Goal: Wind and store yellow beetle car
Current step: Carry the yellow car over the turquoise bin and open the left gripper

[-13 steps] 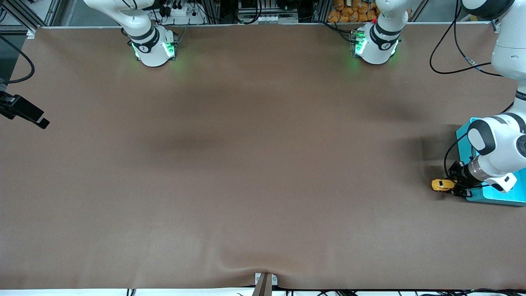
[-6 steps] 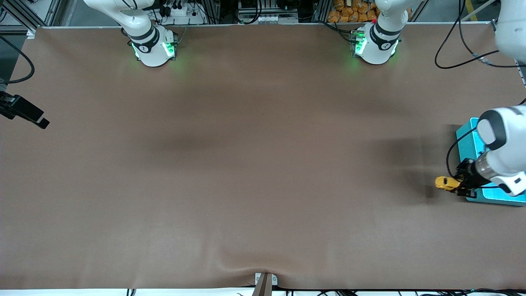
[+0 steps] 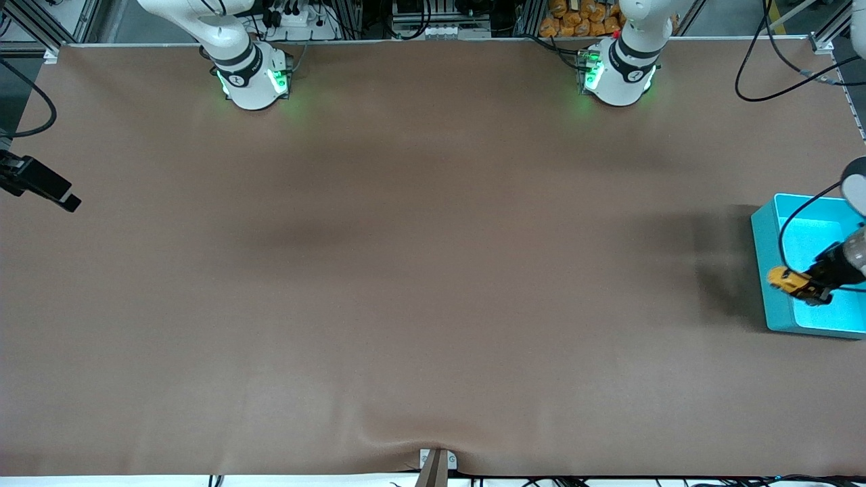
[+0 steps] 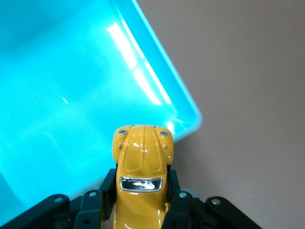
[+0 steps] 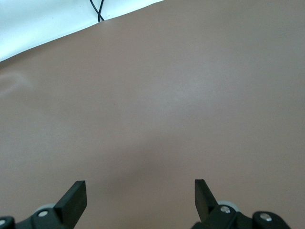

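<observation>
Altogether one toy, one bin and two claws show on the brown counter [image 3: 406, 284]. Nearest the front camera among the things at the left arm's end of the counter is the near wall of the single teal bin [image 3: 771, 270], which sits at that end with its glossy inside bare where it can be seen. Over the bin's rim toward the counter's middle hangs the yellow beetle car [image 3: 788, 282], the only car in view, lifted clear of the counter and tilted. The left claw [image 3: 812, 289] has it pinched by its flanks: in the left wrist view the yellow beetle car [image 4: 142, 174] sits between the two black fingers [image 4: 178, 207], which press against both sides of its body, its rounded hood and dark window pointing away from the wrist toward a corner of the teal bin [image 4: 188, 112]. Part of the car's nose is over the bin's rim and the rest over the bin's inside in that view.

Farther from the front camera, the two arm bases stand along the counter's upper edge, each with a green light. The right claw [image 5: 138, 195] waits over bare counter at the right arm's end; its two fingers [image 5: 74, 198] are spread wide apart with nothing between them.
</observation>
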{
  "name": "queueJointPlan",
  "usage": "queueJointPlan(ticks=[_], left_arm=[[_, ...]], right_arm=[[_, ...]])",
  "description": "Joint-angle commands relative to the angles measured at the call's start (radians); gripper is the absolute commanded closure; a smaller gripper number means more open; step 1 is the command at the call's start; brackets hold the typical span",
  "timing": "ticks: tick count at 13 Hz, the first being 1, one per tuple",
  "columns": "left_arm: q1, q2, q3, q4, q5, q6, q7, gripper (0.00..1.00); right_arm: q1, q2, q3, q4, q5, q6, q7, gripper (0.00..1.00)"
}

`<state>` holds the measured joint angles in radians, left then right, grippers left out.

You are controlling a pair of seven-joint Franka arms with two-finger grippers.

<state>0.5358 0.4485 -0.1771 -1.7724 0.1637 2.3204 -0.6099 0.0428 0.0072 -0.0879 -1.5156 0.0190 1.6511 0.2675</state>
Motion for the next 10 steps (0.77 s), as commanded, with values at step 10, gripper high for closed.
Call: queueJointPlan(ticks=[10], left_arm=[[0.191,0.119,-0.01,0.048,0.034,0.004,1.031,1.0]], right_arm=[[-0.017,-0.009,0.019,0.002,-0.01,-0.005,0.015,0.0]])
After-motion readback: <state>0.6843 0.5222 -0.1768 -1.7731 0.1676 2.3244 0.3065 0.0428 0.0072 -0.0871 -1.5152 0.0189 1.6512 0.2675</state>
